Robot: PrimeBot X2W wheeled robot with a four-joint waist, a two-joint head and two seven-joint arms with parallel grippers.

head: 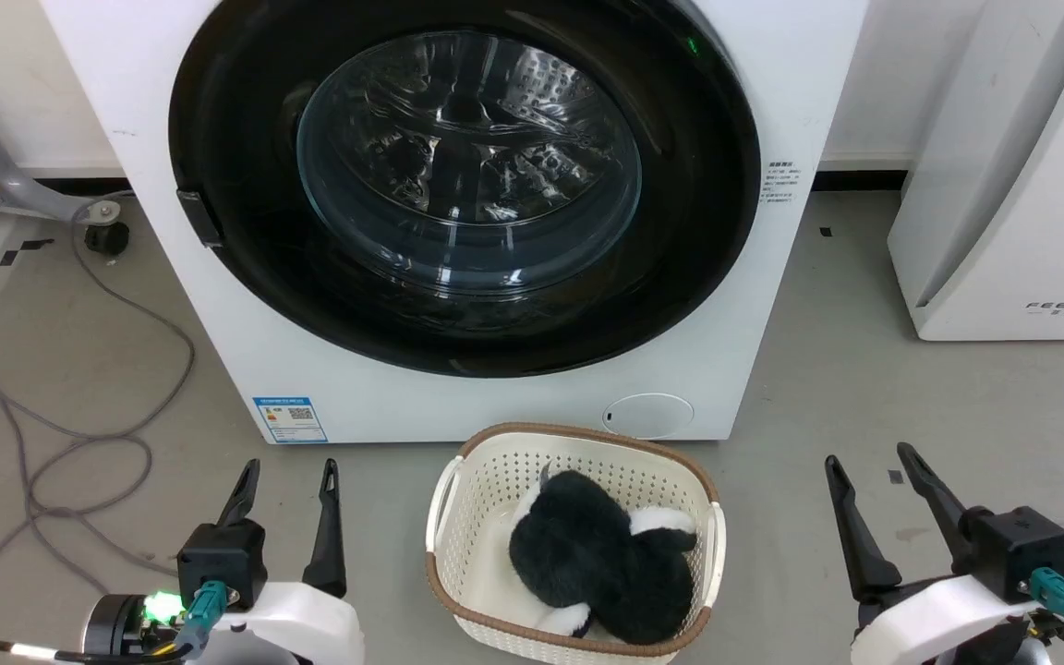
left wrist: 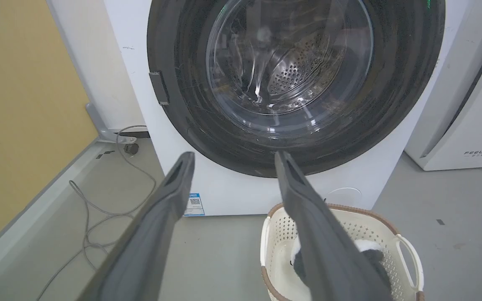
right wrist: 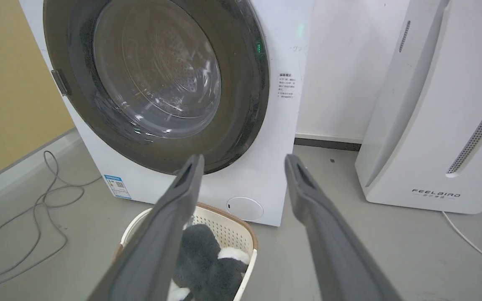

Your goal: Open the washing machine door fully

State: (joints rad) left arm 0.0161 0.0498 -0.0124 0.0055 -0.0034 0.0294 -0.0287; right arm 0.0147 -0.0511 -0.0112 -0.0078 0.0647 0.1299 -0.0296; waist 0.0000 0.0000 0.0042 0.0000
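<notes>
the washing machine door (head: 680, 231) sat shut, flush w/ the front of the washing machine (head: 772, 74), at 12 o'clock in the head view. both tools sat low, well apart from it: left tool (head: 290, 471) at 7 o'clock, right tool (head: 868, 457) at 5, each w/ fingers spread & holding nothing, prob. parked clear for a reach. a small dark tab (head: 198, 217) at the door's 9 o'clock edge looked like the hinge, so pull point prob. at 3, though none was visible. basket (head: 578, 434) w/ a plush (head: 587, 554) stood at 6 o'clock, near the washer, maybe in the swing path. door top was cut off; glare hid the drum's contents.
</notes>
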